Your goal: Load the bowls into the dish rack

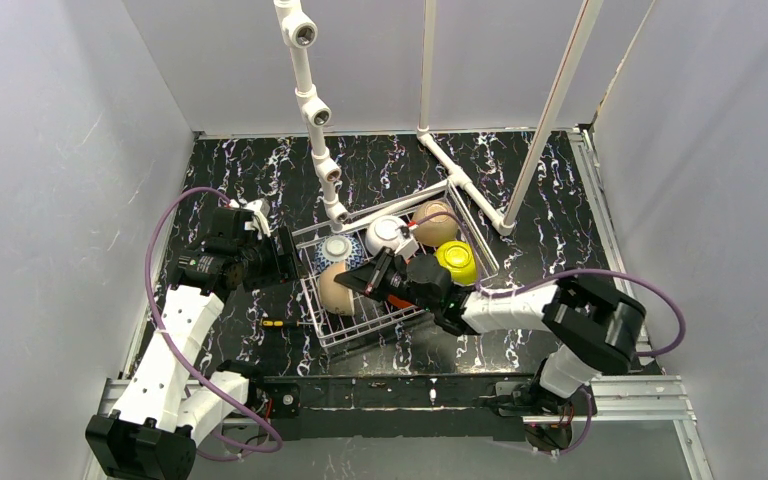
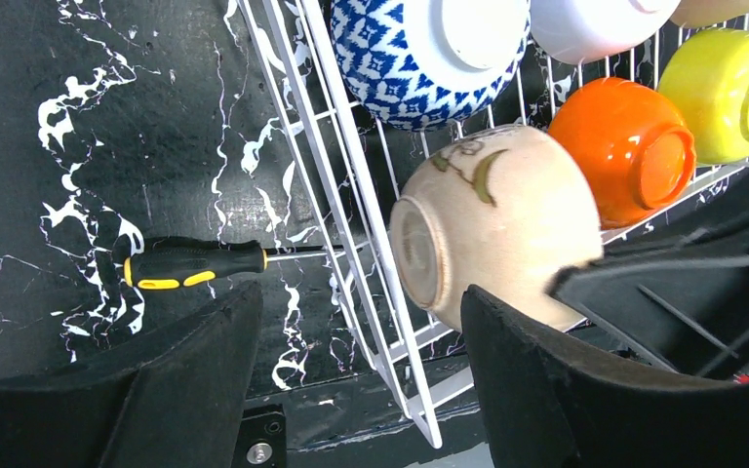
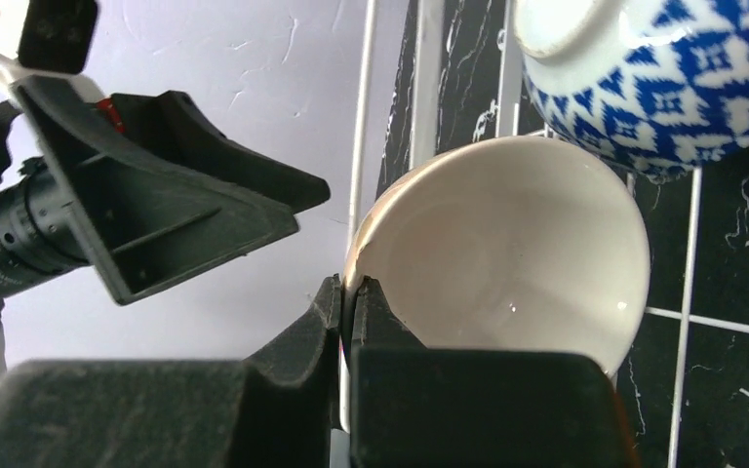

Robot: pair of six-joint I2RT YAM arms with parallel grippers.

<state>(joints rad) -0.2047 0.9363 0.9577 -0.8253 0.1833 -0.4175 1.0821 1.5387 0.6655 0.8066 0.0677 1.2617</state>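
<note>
One rectangular white wire-grid dish rack (image 1: pixel 358 330) sits mid-table, and all six bowls lie within its walls. We judge the step in hand to be seating the tan ceramic bowl (image 1: pixel 335 288) in the near left corner. It lies on its side, foot towards the rack's left wall. The right gripper (image 3: pixel 348 312) is pinching its rim, one finger inside and one outside. The left gripper (image 2: pixel 356 302) hangs spread, holding nothing, at the rack's left wall.

To finish well, we would ease the bowl down until the wires carry it and open the fingers only slightly. We would then draw back along the rim line, nudging neither the blue-and-white patterned bowl (image 3: pixel 663 88) just beyond nor the orange bowl (image 2: pixel 624 146) beside it. The yellow-green bowl (image 1: pixel 456 262), white bowl (image 1: pixel 388 235) and second tan bowl (image 1: pixel 436 222) sit further right. A black-and-yellow screwdriver (image 2: pixel 195 263) lies on the table left of the rack.

From above, the right arm covers the orange bowl. We cannot tell whether the held bowl rests on the wires or hangs just clear.
</note>
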